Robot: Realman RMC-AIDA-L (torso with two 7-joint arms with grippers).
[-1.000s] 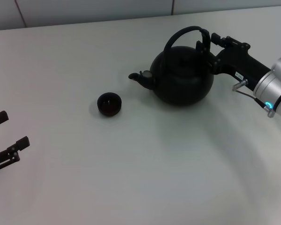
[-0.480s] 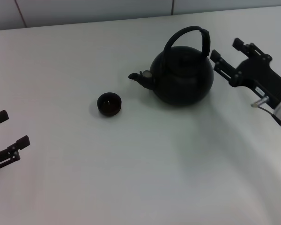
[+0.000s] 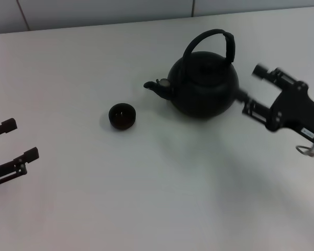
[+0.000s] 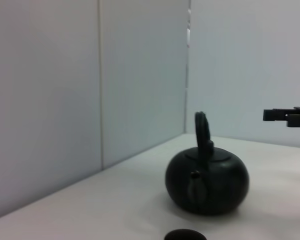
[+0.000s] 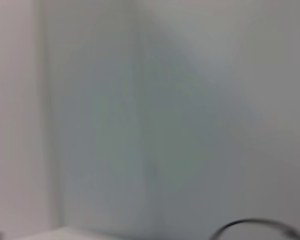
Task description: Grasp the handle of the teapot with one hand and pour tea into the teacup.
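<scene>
The black teapot stands upright on the white table, spout toward the small dark teacup on its left. Its arched handle stands free over the top. My right gripper is open and empty, just to the right of the teapot's body and apart from the handle. My left gripper is open and empty at the table's left edge. The left wrist view shows the teapot, its handle, the teacup's rim and the right gripper beyond. The right wrist view shows a blurred wall and a dark curved edge at the bottom right.
The white table stretches bare around both objects. A tiled wall runs along its far edge.
My right gripper has opened, come off the handle and drawn back to the right and toward me. The teapot has stayed put. My left gripper has shifted slightly.
</scene>
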